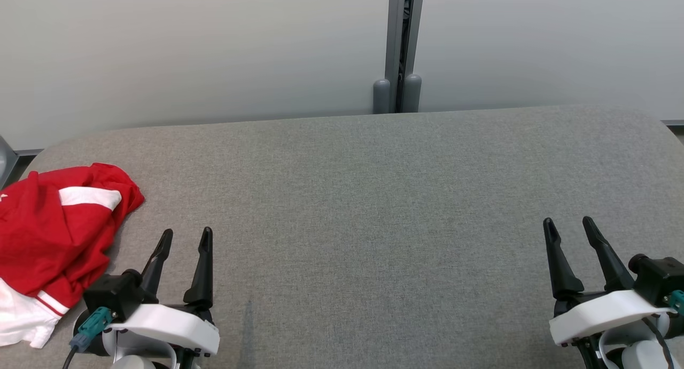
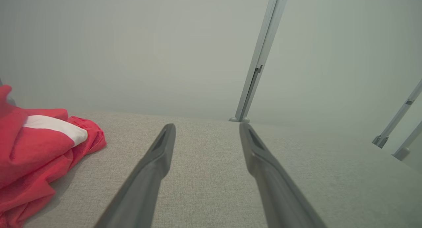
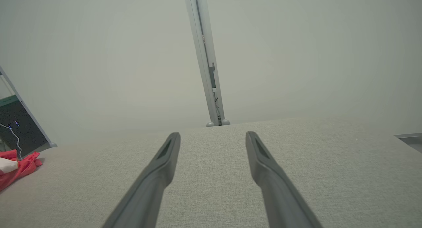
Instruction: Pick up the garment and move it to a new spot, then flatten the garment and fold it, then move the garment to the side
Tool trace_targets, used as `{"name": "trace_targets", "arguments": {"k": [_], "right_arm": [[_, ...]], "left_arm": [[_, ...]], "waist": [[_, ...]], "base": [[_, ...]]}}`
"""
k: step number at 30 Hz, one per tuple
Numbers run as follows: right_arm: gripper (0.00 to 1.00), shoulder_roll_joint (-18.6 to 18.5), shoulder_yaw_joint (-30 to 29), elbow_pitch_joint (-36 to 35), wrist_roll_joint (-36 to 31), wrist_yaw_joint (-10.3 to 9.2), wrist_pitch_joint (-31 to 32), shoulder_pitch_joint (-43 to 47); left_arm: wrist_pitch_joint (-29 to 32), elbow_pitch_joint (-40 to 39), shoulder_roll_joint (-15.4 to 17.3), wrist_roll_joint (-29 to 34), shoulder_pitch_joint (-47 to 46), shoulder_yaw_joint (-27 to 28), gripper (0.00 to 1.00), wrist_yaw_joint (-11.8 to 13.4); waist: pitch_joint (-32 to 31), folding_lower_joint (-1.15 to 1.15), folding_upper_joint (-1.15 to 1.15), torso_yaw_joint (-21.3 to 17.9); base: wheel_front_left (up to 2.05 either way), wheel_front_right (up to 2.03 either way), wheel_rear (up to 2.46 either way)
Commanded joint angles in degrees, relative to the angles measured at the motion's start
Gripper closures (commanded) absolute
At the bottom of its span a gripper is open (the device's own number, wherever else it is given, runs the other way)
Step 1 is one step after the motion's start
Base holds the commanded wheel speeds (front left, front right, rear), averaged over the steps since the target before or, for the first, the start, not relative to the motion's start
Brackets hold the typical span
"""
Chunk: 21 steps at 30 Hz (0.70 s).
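The red and white garment [image 1: 53, 241] lies crumpled at the left edge of the grey fabric-covered table [image 1: 374, 198], toward its front left corner. The head view's border cuts off its left part, so its kind and full shape cannot be told. The left gripper [image 1: 187, 233] is just beside it, fingers spread wide and empty. The right gripper [image 1: 568, 222], well apart near the right edge, is likewise spread and empty, its wrist cut off.

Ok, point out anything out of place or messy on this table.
The red-and-white garment lies crumpled in a heap at the far left of the grey table, bunched and folded over itself rather than spread flat. Nothing looks spilled or damaged.
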Motion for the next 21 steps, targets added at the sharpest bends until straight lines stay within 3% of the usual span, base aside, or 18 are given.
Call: {"name": "trace_targets", "arguments": {"k": [1,21], "right_arm": [[0.00,-0.21,-0.02,-0.08,-1.59,0.12,-0.62,-1.14],[0.00,-0.02,0.13,2.41,-7.93,0.12,-2.50,-1.22]], "left_arm": [[-0.62,0.38,0.29,1.52,-1.76,-0.15,0.00,0.19],[-3.08,5.38,0.27,9.03,-2.42,-0.68,0.00,1.44]], "waist": [[0.03,0.00,0.00,-0.04],[0.14,0.00,0.00,-0.11]], "base": [[0.00,0.00,0.00],[0.00,0.00,0.00]]}}
